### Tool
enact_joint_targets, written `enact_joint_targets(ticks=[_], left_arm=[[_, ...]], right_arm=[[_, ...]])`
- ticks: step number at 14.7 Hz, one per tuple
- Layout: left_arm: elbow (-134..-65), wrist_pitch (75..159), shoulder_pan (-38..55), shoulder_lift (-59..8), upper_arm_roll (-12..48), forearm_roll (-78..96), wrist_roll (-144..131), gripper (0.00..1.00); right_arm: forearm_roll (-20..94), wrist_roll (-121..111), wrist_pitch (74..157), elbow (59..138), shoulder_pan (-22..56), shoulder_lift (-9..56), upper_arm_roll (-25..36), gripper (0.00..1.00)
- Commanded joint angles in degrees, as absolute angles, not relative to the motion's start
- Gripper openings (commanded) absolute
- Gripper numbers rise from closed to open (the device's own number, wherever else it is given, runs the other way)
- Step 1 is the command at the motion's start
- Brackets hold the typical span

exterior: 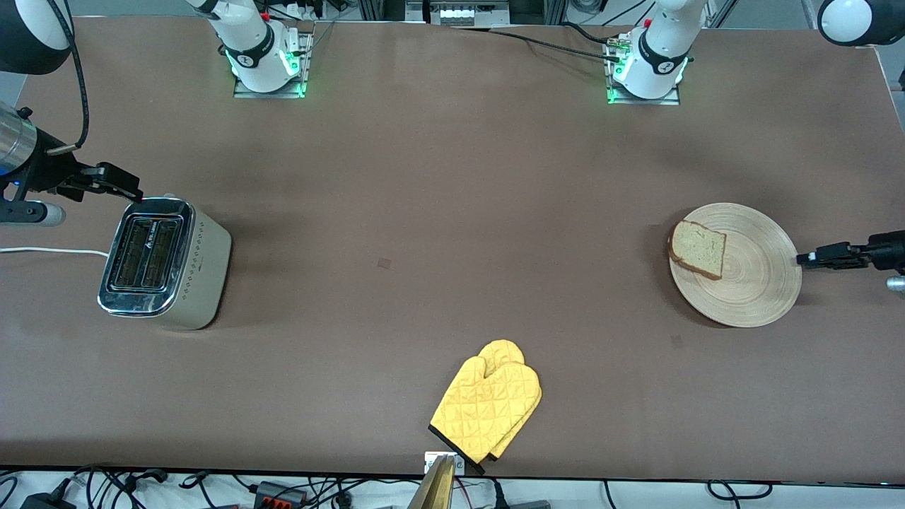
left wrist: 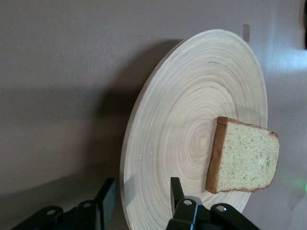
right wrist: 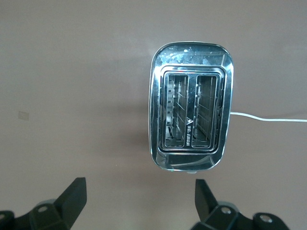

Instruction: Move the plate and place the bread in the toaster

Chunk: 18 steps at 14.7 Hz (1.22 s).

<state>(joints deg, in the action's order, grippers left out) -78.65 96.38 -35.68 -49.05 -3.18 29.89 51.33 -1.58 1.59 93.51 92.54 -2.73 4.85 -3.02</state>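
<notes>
**Plate straddled at its rim, toaster slots standing bare**

The table (exterior: 452,177) is carrying everything. The plate (exterior: 756,283) is sitting toward the left arm's end, tipped up on one side, with the bread (exterior: 698,249) lying on its inner edge, the slice's crust side facing the middle of the table. The left gripper (exterior: 806,259) is straddling the plate's outer rim, one finger (left wrist: 176,194) over it and one under.

The toaster (exterior: 164,263) is standing toward the right arm's end, its long axis running toward the front camera, both slots holding nothing. A small logo is showing between the slots, unreadable. Its white cord (exterior: 49,251) is trailing off the table end. The right gripper (exterior: 134,194) is hovering over the toaster's top edge, fingers spread wide, grasping nothing.

A yellow oven mitt (exterior: 488,406) is lying nearest the front camera.
</notes>
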Motion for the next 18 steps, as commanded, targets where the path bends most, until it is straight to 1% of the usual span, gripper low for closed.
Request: enact_joint_targets(ticks=[1,2,4,5,6,7,8,11,14,18], left_arm=[[-77.1,95.5,-36.5,-51.9,-3.0,32.3,52.4,0.52],[-77.5,95.4,-36.5,-51.9,-2.6,32.3,52.6,0.50],[-78.1,94.9,-37.0,-52.9,-2.4,35.2,52.6,0.41],[-78.2,94.5,-37.0,-53.4,-2.4,35.9,52.5,0.31],[-78.1,93.5,-36.9,-53.4,-2.4,35.9,52.4,0.13],[-78.0,92.4,-36.9,-53.3,-2.4,35.9,52.3,0.05],[-77.7,91.2,-37.0,-53.0,-2.4,35.9,52.1,0.01],[-77.3,89.7,-36.7,-52.0,-2.4,36.0,49.6,0.01],[-77.1,83.6,-36.4,-51.2,-1.1,36.3,43.6,0.01],[-77.1,83.5,-36.2,-50.2,6.7,36.4,35.4,0.01]], right_arm=[[-1.0,0.6,92.7,91.8,-3.0,5.0,-3.0,1.00],[-1.0,0.6,92.7,91.8,-3.0,5.0,-3.0,1.00],[-1.0,0.6,92.7,91.8,-3.0,5.0,-3.0,1.00],[-0.9,0.6,92.7,91.8,-3.1,5.0,-3.0,1.00],[-0.9,0.6,92.6,91.8,-3.1,5.0,-3.0,1.00],[-0.9,0.6,92.7,91.8,-3.1,5.0,-2.9,1.00],[-0.9,0.6,92.6,91.8,-3.1,5.0,-2.9,1.00],[-0.9,0.6,92.6,91.8,-3.2,5.0,-2.9,1.00],[-0.9,0.6,92.6,91.8,-3.3,5.1,-2.9,1.00],[-0.9,0.6,92.6,91.8,-3.3,5.1,-2.9,1.00]])
